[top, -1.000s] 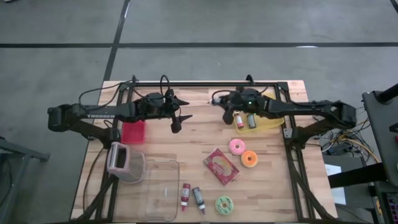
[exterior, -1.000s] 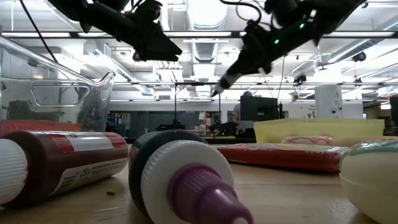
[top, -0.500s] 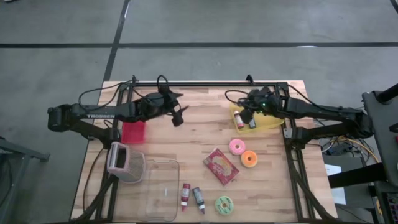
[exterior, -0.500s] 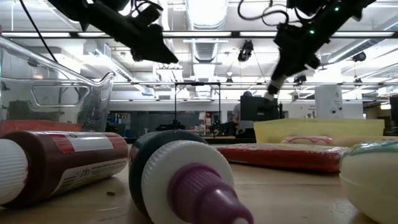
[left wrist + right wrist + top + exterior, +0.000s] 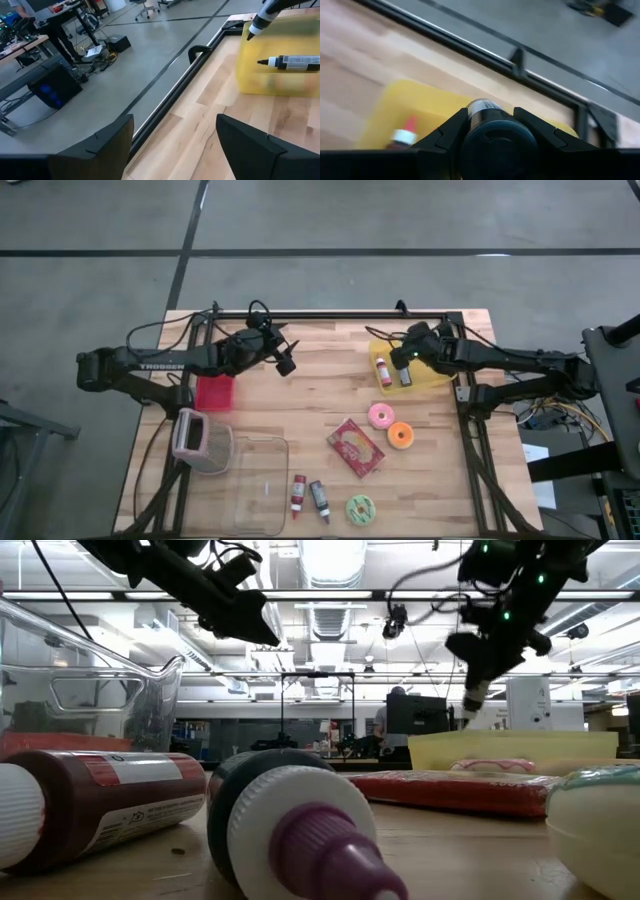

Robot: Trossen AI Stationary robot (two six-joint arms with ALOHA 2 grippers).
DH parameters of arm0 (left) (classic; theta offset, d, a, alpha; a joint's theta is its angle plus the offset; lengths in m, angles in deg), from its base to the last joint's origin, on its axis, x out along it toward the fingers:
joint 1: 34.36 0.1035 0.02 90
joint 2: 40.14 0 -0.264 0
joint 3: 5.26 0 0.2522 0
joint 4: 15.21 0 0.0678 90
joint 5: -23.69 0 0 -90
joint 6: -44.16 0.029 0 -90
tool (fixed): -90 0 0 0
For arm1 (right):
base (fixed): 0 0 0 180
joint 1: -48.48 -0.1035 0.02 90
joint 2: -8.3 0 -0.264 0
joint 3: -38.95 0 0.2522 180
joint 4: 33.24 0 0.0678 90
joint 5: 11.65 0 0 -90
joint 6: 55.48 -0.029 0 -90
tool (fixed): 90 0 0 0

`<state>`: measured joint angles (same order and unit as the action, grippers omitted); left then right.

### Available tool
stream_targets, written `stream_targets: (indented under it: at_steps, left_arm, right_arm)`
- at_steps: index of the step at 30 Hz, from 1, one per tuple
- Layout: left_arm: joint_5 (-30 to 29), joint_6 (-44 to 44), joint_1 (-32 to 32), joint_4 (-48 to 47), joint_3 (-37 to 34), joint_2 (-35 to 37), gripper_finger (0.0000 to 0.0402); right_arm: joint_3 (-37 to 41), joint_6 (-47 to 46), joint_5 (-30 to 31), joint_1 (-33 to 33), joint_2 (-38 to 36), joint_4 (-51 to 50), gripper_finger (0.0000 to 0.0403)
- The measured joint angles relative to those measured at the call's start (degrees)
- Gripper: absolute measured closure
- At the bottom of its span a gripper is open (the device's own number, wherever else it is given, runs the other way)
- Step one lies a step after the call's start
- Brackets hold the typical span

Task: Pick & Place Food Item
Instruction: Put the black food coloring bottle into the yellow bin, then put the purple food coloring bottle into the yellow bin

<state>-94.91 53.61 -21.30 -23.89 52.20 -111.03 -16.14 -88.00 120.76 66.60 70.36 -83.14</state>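
My right gripper [image 5: 404, 361] hangs over the yellow tray [image 5: 437, 378] at the table's far right, shut on a dark squeeze bottle [image 5: 473, 692]. The bottle's black tip [image 5: 254, 29] points down into the tray. A red-capped bottle [image 5: 383, 371] and a black bottle [image 5: 295, 61] lie on their sides in the tray. My left gripper [image 5: 174, 120] is open and holds nothing, above the table's far middle [image 5: 286, 362]. My right gripper pinches the dark bottle's body near its base end [image 5: 492, 131] between its two fingers [image 5: 454, 131]. The bottle lies along the fingers, which slant down from the table's right side. It hangs tip down, a little tilted, clear of the tray.
A pink donut [image 5: 381, 416], an orange donut [image 5: 400, 435], a red packet [image 5: 355, 447] and a green donut [image 5: 360, 508] lie near right of centre. Two bottles [image 5: 308, 497] lie beside a clear container [image 5: 250, 480]. A red bin [image 5: 213, 392] stands at the left.
My right gripper has carried the dark bottle from the table's far middle toward the right edge, over the yellow tray, rolling and tipping so the bottle's tip points more steeply down. My left gripper has stayed in place and swung its fingers round at the wrist.
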Motion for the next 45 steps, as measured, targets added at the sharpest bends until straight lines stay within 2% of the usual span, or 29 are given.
stream_targets:
  at_steps: [2, 8, 20, 45]
  left_arm:
    - [0.0, 0.0, 0.0, 0.0, 0.0, 0.0, 0.0113]
    - [0.0, -0.5, 0.0, 0.0, 0.0, 0.0, 0.0113]
    - [0.0, -0.5, 0.0, 0.0, 0.0, 0.0, 0.0113]
    - [0.0, -0.5, 0.0, 0.0, 0.0, 0.0, 0.0113]
  right_arm:
    - [1.5, -3.2, 2.5, 0.0, 1.3, -0.2, 0.0257]
    - [5.5, -6.5, 2.7, 0.0, 5.6, -0.3, 0.0257]
    - [6.2, -12.9, 3.0, -0.1, 13.0, 0.6, 0.0253]
    - [4.7, -11.4, 2.4, -0.1, 15.3, 0.6, 0.0132]
